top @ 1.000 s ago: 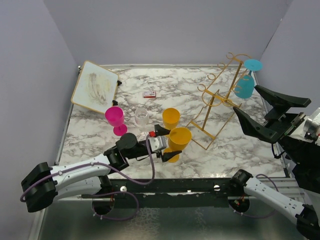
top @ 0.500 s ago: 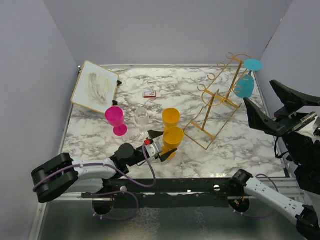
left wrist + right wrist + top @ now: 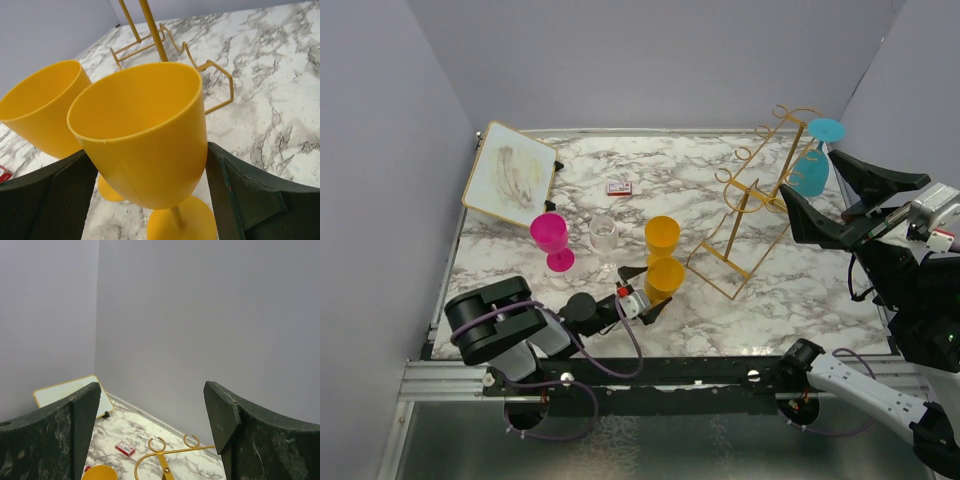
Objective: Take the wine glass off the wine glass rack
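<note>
The gold wire wine glass rack (image 3: 750, 212) stands at the right of the marble table. A teal wine glass (image 3: 811, 172) hangs upside down from its top right hook. My right gripper (image 3: 822, 202) is open, up in the air, with nothing between its fingers, short of the teal glass. In the right wrist view the gripper (image 3: 151, 390) faces the wall, with the rack's top loops (image 3: 165, 450) below; the teal glass is hidden there. My left gripper (image 3: 642, 292) is opening around a yellow wine glass (image 3: 145, 135), whose foot rests on the table.
A second yellow glass (image 3: 662, 233), a clear glass (image 3: 604, 232) and a pink glass (image 3: 550, 238) stand left of the rack. A small whiteboard (image 3: 508, 172) leans at the back left. A red box (image 3: 618, 188) lies near the back. Walls close the table on three sides.
My left arm lowered, bringing the yellow glass down. My right gripper swung out to the right, then back left toward the teal glass.
</note>
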You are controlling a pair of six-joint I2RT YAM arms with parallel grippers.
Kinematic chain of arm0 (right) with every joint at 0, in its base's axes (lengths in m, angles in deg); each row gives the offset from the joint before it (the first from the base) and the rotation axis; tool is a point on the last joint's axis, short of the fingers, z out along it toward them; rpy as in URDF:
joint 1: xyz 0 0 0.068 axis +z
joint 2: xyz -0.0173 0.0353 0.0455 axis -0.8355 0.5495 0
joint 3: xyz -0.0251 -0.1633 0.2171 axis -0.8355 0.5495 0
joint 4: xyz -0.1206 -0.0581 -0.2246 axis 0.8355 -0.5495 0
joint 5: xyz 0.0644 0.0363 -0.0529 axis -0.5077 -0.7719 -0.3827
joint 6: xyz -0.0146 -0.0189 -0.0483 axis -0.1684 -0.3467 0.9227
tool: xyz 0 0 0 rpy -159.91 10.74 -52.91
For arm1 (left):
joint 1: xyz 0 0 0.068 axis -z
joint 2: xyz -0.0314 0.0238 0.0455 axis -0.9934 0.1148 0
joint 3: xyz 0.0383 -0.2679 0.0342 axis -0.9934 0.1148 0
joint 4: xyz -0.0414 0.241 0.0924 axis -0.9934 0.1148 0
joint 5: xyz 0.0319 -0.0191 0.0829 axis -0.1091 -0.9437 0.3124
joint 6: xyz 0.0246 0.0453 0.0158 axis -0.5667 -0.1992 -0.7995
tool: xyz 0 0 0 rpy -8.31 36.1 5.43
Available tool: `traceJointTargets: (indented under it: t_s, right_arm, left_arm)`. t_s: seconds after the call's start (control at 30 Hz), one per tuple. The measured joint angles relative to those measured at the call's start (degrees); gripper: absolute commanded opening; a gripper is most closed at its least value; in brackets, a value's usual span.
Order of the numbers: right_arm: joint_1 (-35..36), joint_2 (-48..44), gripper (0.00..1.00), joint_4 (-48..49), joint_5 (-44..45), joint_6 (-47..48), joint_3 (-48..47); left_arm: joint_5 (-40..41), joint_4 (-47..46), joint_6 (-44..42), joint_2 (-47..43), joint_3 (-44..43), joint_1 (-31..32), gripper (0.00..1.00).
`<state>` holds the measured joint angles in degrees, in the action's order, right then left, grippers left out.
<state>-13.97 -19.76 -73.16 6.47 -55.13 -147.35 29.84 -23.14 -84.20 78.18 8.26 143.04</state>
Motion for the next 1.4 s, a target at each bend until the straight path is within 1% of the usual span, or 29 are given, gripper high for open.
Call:
traceJointTargets:
  t_s: [0.07,0.27,0.4,0.47,0.6,0.73,0.9,0.97,1.03,1.3,1.4]
  right_arm:
    - [0.0,0.31,0.85,0.0,0.0,-0.28,0.0]
    - [0.0,0.52,0.86,0.02,0.02,-0.7,0.0]
    - [0.0,0.52,0.86,0.04,0.02,-0.76,0.0]
    - [0.0,0.52,0.86,0.04,0.02,-0.76,0.0]
    - [0.0,0.52,0.86,0.04,0.02,-0.76,0.0]
    - [0.0,0.52,0.86,0.26,0.02,-0.76,0.0]
    - [0.0,0.17,0.86,1.14,0.02,-0.74,0.52]
    - [0.0,0.07,0.86,1.33,0.02,-0.63,0.92]
    - [0.0,0.17,0.86,1.29,0.0,-0.42,0.98]
    - [0.0,1.86,0.86,1.66,-0.02,0.98,0.98]
    - [0.0,3.89,0.85,1.6,0.04,0.98,0.31]
  left_arm:
    - [0.04,-1.14,0.04,3.34,-0.09,-0.2,0.82]
    - [0.33,-1.18,0.52,4.9,-1.2,-0.46,0.86]
    - [0.72,-1.05,0.7,6.8,-1.09,-1.29,0.96]
    - [0.81,-1.03,0.96,7.76,-1.01,-1.51,0.99]
    - [1.31,-1.05,1.42,7.61,-0.61,-1.51,0.99]
    - [3.61,-1.03,2.4,4.66,1.75,-1.51,0.99]
    - [6.6,-0.92,5.35,-3.85,4.92,-1.51,0.99]
    - [7.78,-0.31,6.97,-9.46,5.62,-1.51,0.99]
    - [8.9,2.91,8.52,-16.57,5.92,-1.51,0.99]
    - [9.88,26.58,13.86,-43.25,5.97,-1.51,0.99]
    - [10.27,37.99,16.15,-52.37,4.09,-1.51,0.99]
